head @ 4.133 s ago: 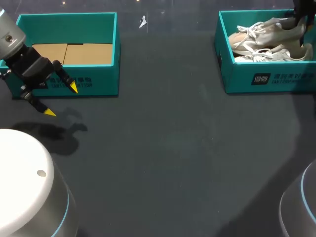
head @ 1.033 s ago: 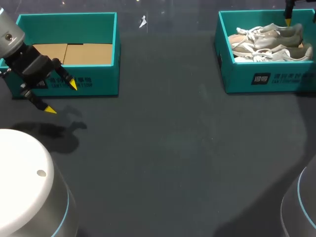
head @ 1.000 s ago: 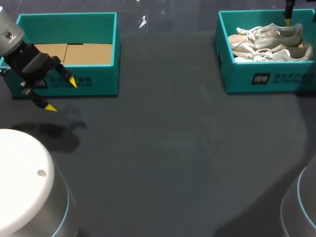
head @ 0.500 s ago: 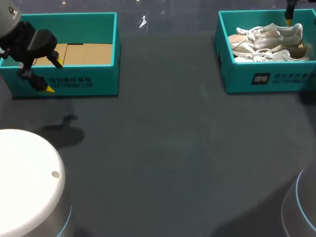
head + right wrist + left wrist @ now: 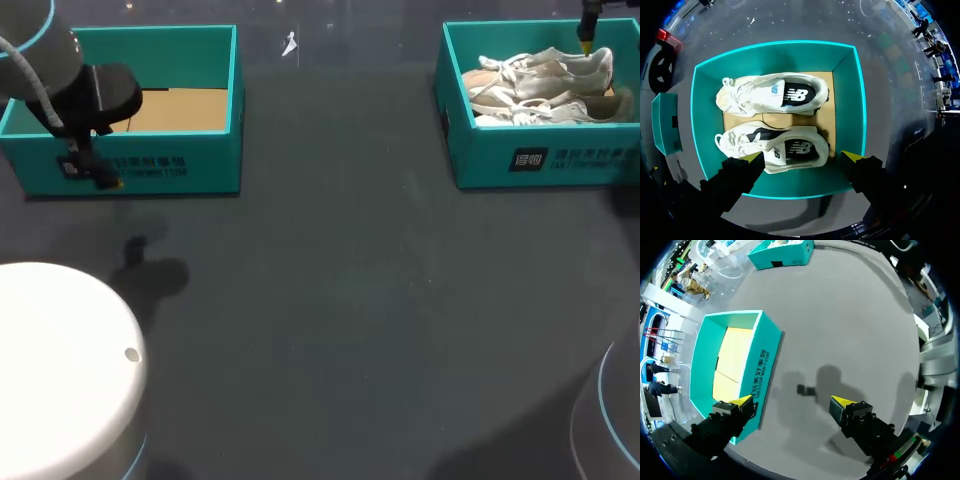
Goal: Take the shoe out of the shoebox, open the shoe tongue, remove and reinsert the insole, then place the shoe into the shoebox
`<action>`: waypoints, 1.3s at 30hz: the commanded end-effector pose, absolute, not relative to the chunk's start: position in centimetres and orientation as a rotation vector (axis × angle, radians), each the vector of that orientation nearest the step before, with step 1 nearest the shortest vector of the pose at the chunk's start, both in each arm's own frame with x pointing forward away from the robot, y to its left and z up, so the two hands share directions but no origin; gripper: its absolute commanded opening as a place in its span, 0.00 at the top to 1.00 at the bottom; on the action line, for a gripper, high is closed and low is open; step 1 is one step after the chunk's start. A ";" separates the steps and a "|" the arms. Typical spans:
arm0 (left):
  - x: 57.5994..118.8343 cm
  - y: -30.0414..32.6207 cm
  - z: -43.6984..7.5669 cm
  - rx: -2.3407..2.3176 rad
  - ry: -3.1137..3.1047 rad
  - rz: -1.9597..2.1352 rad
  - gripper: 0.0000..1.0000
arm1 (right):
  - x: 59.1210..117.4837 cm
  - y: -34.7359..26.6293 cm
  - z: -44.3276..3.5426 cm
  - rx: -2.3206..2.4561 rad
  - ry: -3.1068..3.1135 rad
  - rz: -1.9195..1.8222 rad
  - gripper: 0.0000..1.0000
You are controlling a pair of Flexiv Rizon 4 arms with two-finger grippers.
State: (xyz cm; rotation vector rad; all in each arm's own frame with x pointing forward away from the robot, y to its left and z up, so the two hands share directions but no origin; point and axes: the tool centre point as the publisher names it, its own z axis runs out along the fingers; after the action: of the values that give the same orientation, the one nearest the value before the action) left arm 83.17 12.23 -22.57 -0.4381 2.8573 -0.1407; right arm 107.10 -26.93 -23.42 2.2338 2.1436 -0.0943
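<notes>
Two shoes (image 5: pixel 771 93) — two boxes (image 5: pixel 480 150) (teal).

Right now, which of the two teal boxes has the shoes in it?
The right-hand box, below the right gripper: two white shoes lie inside it. The left-hand box shows only its bare cardboard floor.

In the head view the right gripper (image 5: pixel 585 42) is cut off by the top edge, with only one yellow tip showing, and the shoebox (image 5: pixel 520 150) runs past the right edge. The left arm (image 5: pixel 70 85) hides a corner of the left box (image 5: pixel 190 165). From the left wrist, the shoebox's contents are too small to tell.
</notes>
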 end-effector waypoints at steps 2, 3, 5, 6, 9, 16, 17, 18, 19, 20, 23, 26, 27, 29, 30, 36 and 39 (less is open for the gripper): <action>84.8 13.1 -22.4 -0.851 2.923 0.042 0.00 | 106.5 -26.5 -23.0 2.270 2.072 -0.148 0.00; 85.0 13.4 -22.4 -0.914 2.921 0.049 0.00 | 106.2 -26.6 -22.8 2.276 2.064 -0.151 0.00; 85.6 14.0 -22.4 -1.038 2.918 0.078 0.00 | 105.7 -26.7 -22.6 2.299 2.042 -0.157 0.00; 85.8 14.3 -22.5 -1.110 2.905 0.095 0.00 | 105.5 -26.7 -22.4 2.305 2.034 -0.162 0.00; 86.7 15.0 -22.7 -1.321 2.876 0.180 0.00 | 104.8 -26.8 -22.0 2.332 2.014 -0.167 0.00; 87.5 16.3 -22.9 -1.667 2.714 0.267 0.00 | 103.2 -26.4 -21.8 2.350 2.031 -0.136 0.00; 87.6 16.6 -22.9 -1.718 2.682 0.275 0.00 | 103.0 -26.3 -21.8 2.350 2.041 -0.130 0.00; 87.7 16.9 -22.9 -1.768 2.647 0.296 0.00 | 102.7 -26.2 -21.9 2.354 2.042 -0.130 0.00; 87.8 17.1 -22.8 -1.784 2.631 0.293 0.00 | 102.5 -26.2 -22.0 2.356 2.044 -0.132 0.00; 87.8 17.5 -22.8 -1.819 2.609 0.284 0.00 | 102.2 -26.1 -22.0 2.358 2.052 -0.129 0.00; 87.9 18.6 -22.8 -1.923 2.524 0.283 0.00 | 101.5 -26.0 -22.1 2.371 2.062 -0.122 0.00; 88.1 19.8 -22.9 -2.046 2.429 0.275 0.00 | 100.7 -25.8 -22.0 2.372 2.067 -0.126 0.00; 88.0 20.2 -22.9 -2.077 2.397 0.276 0.00 | 100.5 -25.8 -22.0 2.372 2.071 -0.127 0.00; 88.0 20.7 -22.8 -2.119 2.348 0.252 0.00 | 100.2 -25.7 -21.9 2.374 2.075 -0.126 0.00; 88.0 21.1 -22.8 -2.152 2.314 0.246 0.00 | 100.0 -25.7 -21.8 2.376 2.076 -0.117 0.00; 88.0 22.6 -21.7 -2.170 2.244 0.082 0.00 | 99.0 -25.2 -21.1 2.371 2.064 -0.095 0.00; 88.2 23.0 -21.2 -2.159 2.225 0.038 0.00 | 98.8 -25.1 -21.1 2.388 2.053 -0.092 0.00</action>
State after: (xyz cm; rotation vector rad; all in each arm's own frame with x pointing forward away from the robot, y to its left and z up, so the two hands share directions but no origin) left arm 89.62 22.27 -21.52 -2.1781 2.2696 0.1462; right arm 99.50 -25.21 -21.18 2.3884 2.0651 -0.1104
